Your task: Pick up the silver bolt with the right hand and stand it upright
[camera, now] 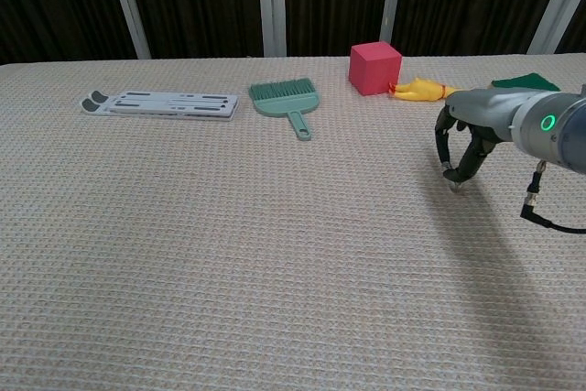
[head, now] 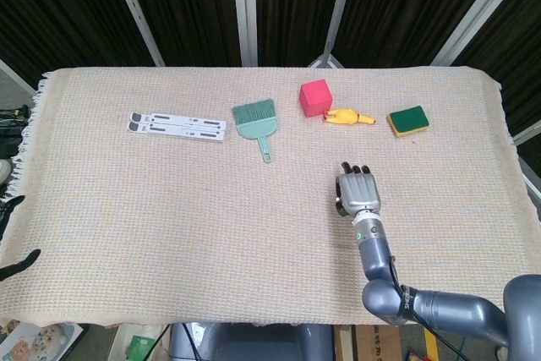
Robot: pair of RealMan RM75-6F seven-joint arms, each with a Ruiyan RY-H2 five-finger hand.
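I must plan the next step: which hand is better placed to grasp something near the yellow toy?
Right. The right hand hangs over the cloth just in front of the yellow toy, fingers curled downward. The left hand shows only at the far left edge of the table. I cannot tell whether the right hand holds anything.

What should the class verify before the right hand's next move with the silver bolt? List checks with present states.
1. Bolt visible: cannot tell; none shows plainly in either view.
2. Right hand holding it: cannot tell; its fingers curl down toward the cloth.
3. Bolt upright: cannot tell.
4. Room around the hand: ok; yellow toy, red cube and sponge lie apart from it.
5. Cloth flat there: ok.
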